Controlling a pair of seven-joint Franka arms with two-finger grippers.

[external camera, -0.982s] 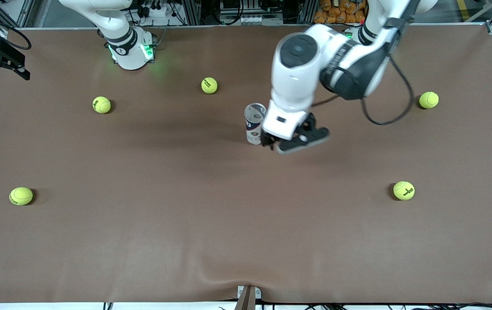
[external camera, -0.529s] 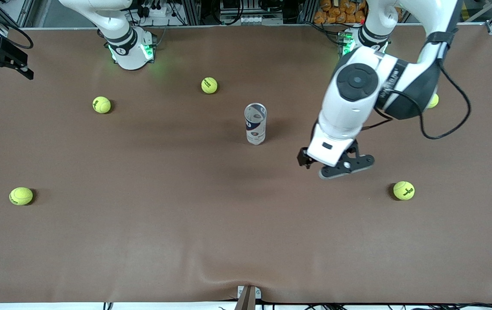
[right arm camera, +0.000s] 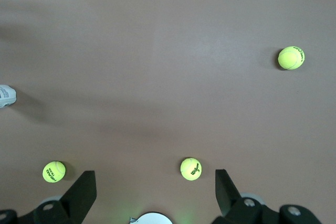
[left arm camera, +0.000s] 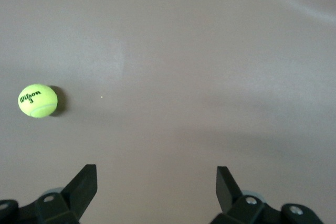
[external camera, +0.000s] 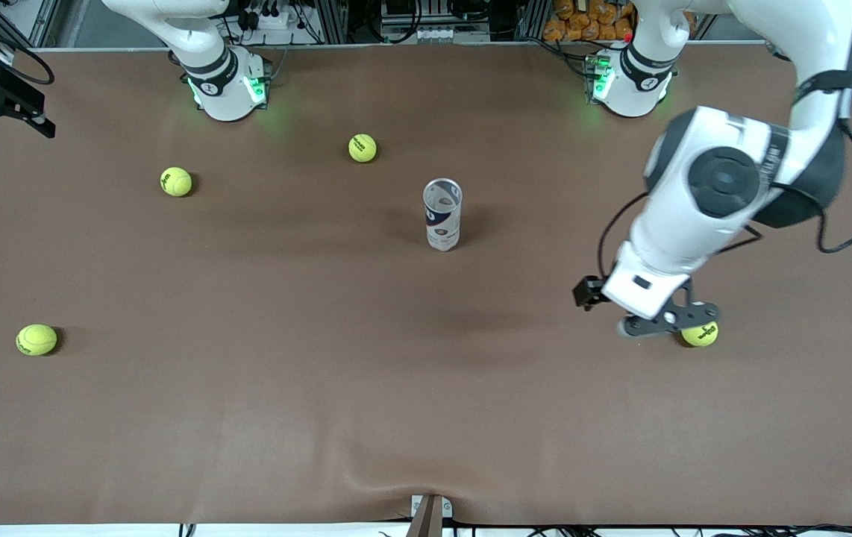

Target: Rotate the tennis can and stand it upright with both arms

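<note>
Since left gripper (external camera: 646,317) was beside clear plastic tennis can with dark-blue label (external camera: 442,214), it has been drawn off, fingers apart, empty, over yellow-green ball (external camera: 700,335). Can left upright mid-table, released; task judged complete. Right gripper (right arm camera: 152,192) parked, fingers apart.

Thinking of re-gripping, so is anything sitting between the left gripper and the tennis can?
Nothing visible. Bare table lies between the open left gripper and the upright tennis can; the nearest tennis ball sits beside the gripper, away from the can.
</note>
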